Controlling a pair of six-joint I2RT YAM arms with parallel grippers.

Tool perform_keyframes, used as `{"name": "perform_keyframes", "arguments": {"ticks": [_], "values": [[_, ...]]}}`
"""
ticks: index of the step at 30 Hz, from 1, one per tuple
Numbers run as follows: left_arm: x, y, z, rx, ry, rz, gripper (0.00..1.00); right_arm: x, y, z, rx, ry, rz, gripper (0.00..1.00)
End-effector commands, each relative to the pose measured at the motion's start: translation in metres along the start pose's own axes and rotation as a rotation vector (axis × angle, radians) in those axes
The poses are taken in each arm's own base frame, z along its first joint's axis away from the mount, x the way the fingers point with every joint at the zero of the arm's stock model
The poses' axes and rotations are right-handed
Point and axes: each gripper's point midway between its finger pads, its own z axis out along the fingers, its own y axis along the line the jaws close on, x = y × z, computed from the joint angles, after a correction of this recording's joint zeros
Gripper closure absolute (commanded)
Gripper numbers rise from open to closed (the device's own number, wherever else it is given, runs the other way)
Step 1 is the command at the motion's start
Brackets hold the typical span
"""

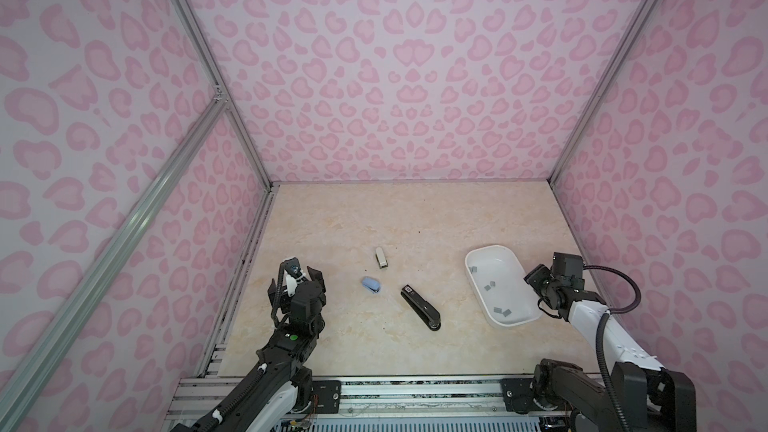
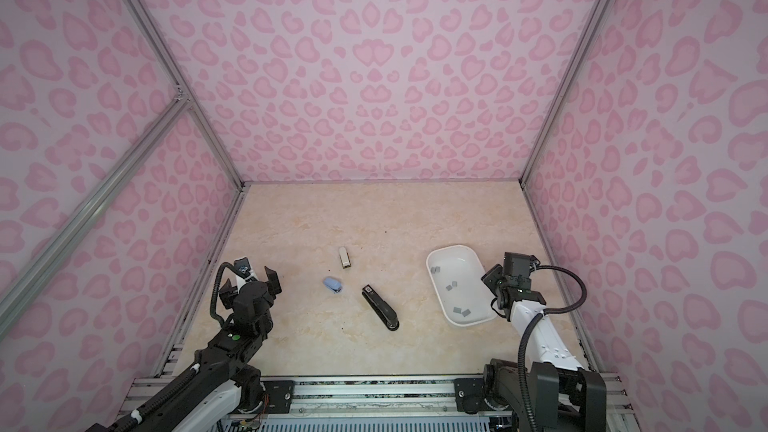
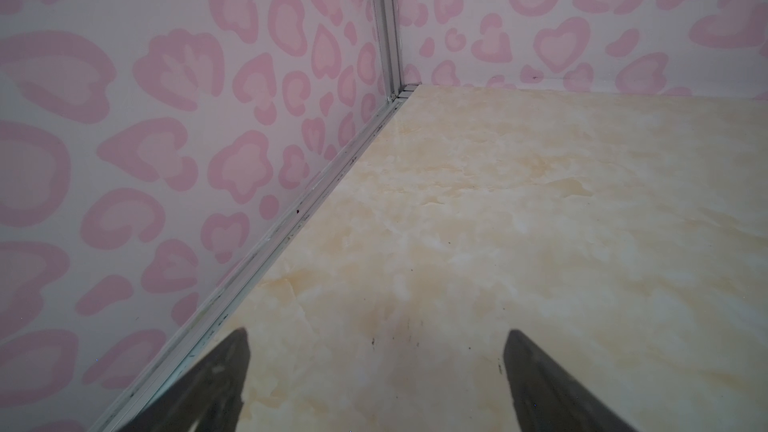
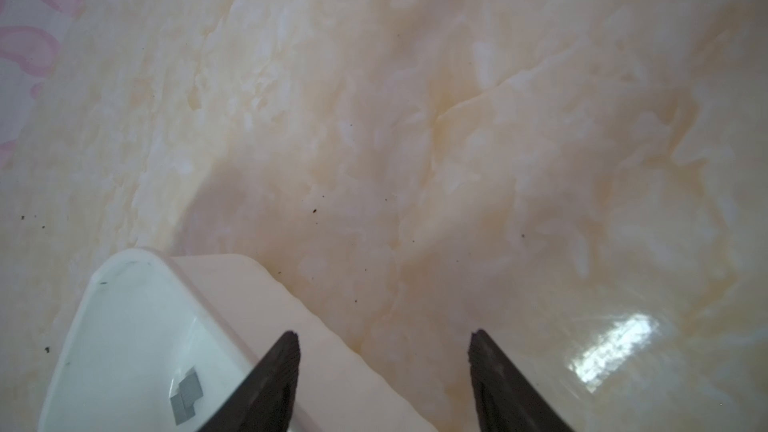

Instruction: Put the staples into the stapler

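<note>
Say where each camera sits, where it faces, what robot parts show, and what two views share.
Top views: high over the near edge, facing down at the table; left arm, right arm.
Left wrist: on its arm, facing the far left corner; open left gripper.
Right wrist: on its arm, facing down beside the tray; open right gripper.
Shared with top views: tray, staples.

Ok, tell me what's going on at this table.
A two-armed robot is set up to load a stapler, and nothing is held yet. The staples lie loose in a white tray, and the right gripper hangs open at that tray's edge, nothing between its fingers. The left gripper is open too, over the left side of the table. A black stapler, a small blue stapler and a small white stapler lie untouched in the middle.
</note>
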Motion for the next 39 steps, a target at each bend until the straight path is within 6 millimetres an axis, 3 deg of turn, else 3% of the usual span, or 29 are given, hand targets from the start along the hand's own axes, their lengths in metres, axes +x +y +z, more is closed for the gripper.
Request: {"name": "perform_keyframes", "arguments": {"ticks": [1,6,10,13,16,18,20,22,25,28,31,34,37,39], "values": [[-0.013,0.005,0.003,-0.017,-0.058,-0.086,0.04,0.016,0.024,-0.001,-0.114,0.065,0.011,0.34],[-0.009,0.008,0.012,-0.052,-0.045,-0.082,0.04,0.047,0.049,-0.005,-0.225,0.132,0.024,0.34],[-0.007,0.005,0.018,-0.057,-0.028,-0.055,0.04,0.054,0.073,-0.018,-0.274,0.108,-0.014,0.35],[-0.007,0.003,0.02,-0.054,-0.04,-0.055,0.04,0.024,0.076,-0.033,-0.23,-0.04,-0.056,0.34],[-0.011,0.007,0.024,-0.06,-0.067,-0.083,0.04,-0.023,0.07,-0.048,-0.158,-0.295,-0.12,0.29],[-0.013,0.009,0.031,-0.052,-0.074,-0.109,0.03,-0.05,0.06,-0.053,-0.108,-0.506,-0.179,0.27],[-0.015,0.01,0.039,-0.06,-0.072,-0.115,0.03,-0.062,0.044,-0.054,-0.023,-0.66,-0.242,0.26],[-0.018,0.006,0.045,-0.056,-0.074,-0.095,0.02,-0.069,0.033,-0.053,0.017,-0.725,-0.208,0.21],[-0.024,-0.004,0.052,-0.028,-0.093,-0.067,0.01,-0.075,0.048,-0.05,0.011,-0.738,-0.317,0.2],[-0.027,-0.019,0.057,0.033,-0.101,-0.038,0.0,-0.072,0.045,-0.045,0.095,-0.806,-0.445,0.2],[-0.032,-0.038,0.062,0.118,-0.114,-0.02,0.01,-0.068,0.052,-0.026,0.084,-0.833,-0.519,0.18],[-0.03,-0.051,0.072,0.16,-0.068,-0.003,0.0,-0.046,0.09,-0.015,-0.041,-0.786,-0.724,0.17],[-0.027,-0.063,0.067,0.297,-0.115,-0.066,0.02,-0.048,0.095,0.006,-0.066,-0.748,-0.731,0.16],[-0.023,-0.055,0.074,0.262,-0.105,-0.099,0.03,-0.05,0.085,0.021,-0.103,-0.69,-0.689,0.15]]}}
